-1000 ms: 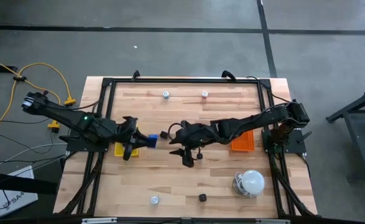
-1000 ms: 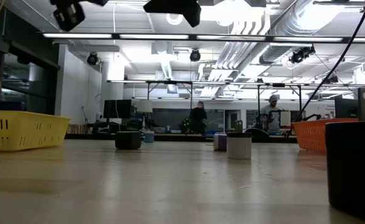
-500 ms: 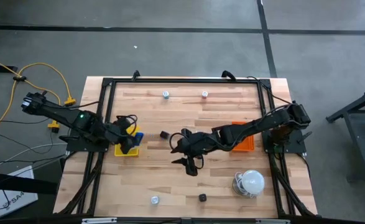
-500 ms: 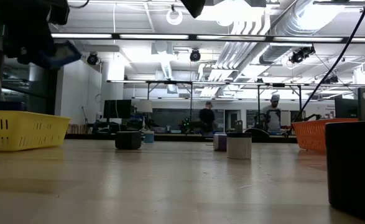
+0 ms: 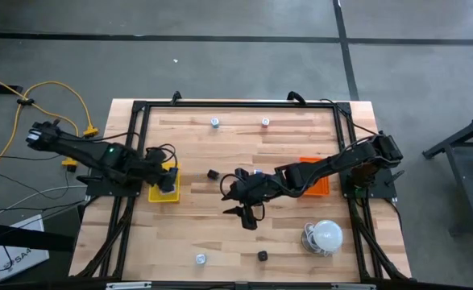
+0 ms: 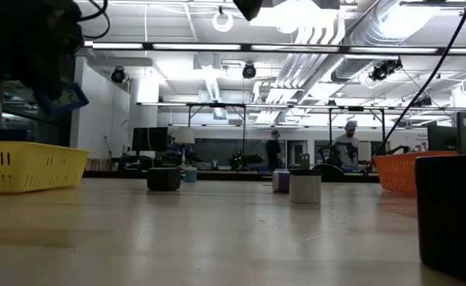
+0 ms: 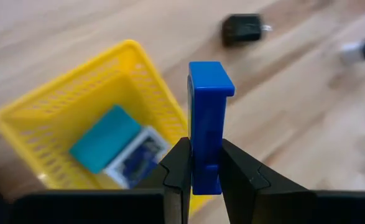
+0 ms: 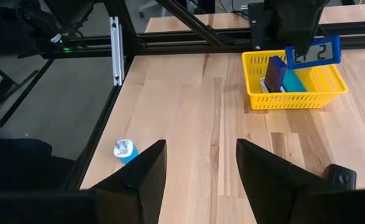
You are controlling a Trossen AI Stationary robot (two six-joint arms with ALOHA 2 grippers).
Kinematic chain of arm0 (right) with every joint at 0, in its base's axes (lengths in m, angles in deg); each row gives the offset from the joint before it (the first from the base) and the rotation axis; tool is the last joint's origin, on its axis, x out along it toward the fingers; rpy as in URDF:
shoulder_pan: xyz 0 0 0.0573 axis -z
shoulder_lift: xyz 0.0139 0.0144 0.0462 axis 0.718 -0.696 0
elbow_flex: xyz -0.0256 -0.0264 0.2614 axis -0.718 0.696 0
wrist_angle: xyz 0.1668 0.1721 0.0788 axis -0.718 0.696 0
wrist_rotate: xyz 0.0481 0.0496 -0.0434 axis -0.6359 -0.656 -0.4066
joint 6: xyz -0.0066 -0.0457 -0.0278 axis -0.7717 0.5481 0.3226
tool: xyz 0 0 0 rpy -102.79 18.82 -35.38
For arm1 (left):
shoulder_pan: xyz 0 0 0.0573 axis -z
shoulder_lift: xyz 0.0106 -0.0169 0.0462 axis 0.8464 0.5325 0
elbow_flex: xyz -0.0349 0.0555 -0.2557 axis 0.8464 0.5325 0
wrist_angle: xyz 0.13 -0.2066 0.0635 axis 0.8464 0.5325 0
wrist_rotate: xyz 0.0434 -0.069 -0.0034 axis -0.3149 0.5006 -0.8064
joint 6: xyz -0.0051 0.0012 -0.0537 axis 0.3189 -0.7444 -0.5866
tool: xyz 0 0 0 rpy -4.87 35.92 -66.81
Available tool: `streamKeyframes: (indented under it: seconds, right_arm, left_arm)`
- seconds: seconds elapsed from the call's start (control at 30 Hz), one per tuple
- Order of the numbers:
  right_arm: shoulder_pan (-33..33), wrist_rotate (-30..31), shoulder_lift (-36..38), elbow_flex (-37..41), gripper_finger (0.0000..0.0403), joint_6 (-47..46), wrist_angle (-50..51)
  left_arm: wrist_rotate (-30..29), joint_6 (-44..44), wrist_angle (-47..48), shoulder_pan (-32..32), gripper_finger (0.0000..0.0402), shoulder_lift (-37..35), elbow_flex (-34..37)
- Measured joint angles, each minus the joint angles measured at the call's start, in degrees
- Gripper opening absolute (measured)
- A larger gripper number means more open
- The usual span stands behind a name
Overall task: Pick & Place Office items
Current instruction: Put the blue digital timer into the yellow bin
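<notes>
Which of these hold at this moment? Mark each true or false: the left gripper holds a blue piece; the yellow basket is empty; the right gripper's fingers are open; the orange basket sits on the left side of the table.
1. The left gripper is shut on a blue stick. True.
2. The yellow basket is empty. False: a teal piece and a white-and-dark piece lie in it.
3. The right gripper is open and holds nothing. True.
4. The orange basket sits on the table's left side. False: it sits on the right, under the right arm.
</notes>
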Motion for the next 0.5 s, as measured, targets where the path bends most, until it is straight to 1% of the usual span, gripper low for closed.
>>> streamKeyframes:
  seconds: [0.2, 0.3, 0.43, 0.5]
  right_arm:
    - [0.0, 0.0, 0.0, 0.0, 0.0180, 0.0, 0.4]
    - [0.0, 0.0, 0.0, 0.0, 0.0180, 0.0, 0.8]
    - [0.0, 0.0, 0.0, 0.0, 0.0180, 0.0, 1.6]
    - [0.0, 0.0, 0.0, 0.0, 0.0180, 0.0, 1.8]
  left_arm:
    - [0.1, 0.4, 1.1, -5.2, 0.0055, 0.2, 0.0]
    - [1.5, -0.4, 2.5, -7.3, 0.0055, 0.9, 0.0]
    - [5.0, -1.0, 2.3, -8.3, 0.0055, 3.7, 0.0]
    - [5.6, -1.1, 2.0, -8.1, 0.0055, 5.7, 0.0]
